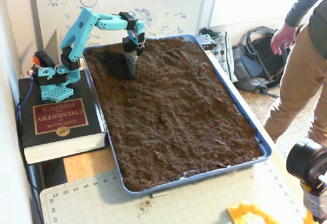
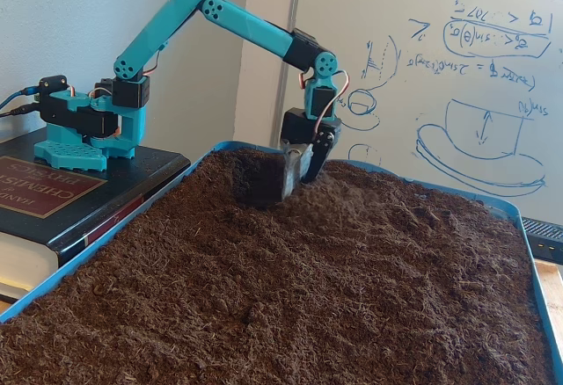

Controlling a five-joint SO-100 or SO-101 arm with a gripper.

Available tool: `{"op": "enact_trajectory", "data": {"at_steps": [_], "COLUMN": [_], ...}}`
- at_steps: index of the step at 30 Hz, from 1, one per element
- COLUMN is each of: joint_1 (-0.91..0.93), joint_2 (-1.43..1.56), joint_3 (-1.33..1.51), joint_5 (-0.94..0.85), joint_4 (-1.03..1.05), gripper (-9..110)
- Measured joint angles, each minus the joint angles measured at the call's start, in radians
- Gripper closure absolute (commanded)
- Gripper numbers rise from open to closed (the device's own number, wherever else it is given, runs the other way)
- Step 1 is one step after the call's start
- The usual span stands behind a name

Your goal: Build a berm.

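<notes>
Cutting mat (image 1: 153,203): pale green, gridded, nearest the camera in the high fixed view; a yellow object (image 1: 250,215) lies at its near right corner, a black camera lens (image 1: 309,163) just right of it.

Tray (image 1: 240,112): blue, rectangular, filled edge to edge with dark brown crumbly soil (image 1: 173,111), its surface rough and mostly level.

Book (image 1: 59,124): thick, black cover with maroon label, left of the tray; the arm's base (image 1: 51,81) stands on it.

Person (image 1: 299,55): standing right of the tray, tan trousers, one hand hanging.

Gripper (image 1: 130,70): teal arm reaching over the tray's far left corner, tip pressed into the soil; whether the fingers are apart or together cannot be told.

Berm: no clear ridge yet; only a darker scraped hollow (image 2: 255,178) beside the gripper (image 2: 294,185), at the far left.

Whiteboard (image 2: 440,77): behind the tray, blue sketches.

Backpack (image 1: 255,63): grey, on the floor, far right.
</notes>
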Motion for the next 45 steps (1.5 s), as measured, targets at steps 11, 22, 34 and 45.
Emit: {"op": "enact_trajectory", "data": {"at_steps": [11,22,34,45], "joint_1": [0.040,0.072,0.118,0.138], "joint_2": [-0.006,0.087,0.305,0.620], "joint_3": [-0.089,-0.089,-0.091,0.167], "joint_5": [-0.060,-0.071,-0.071,-0.158], "joint_4": [-0.002,-0.003,-0.003,0.249], "gripper": [101,101,101,101]}}
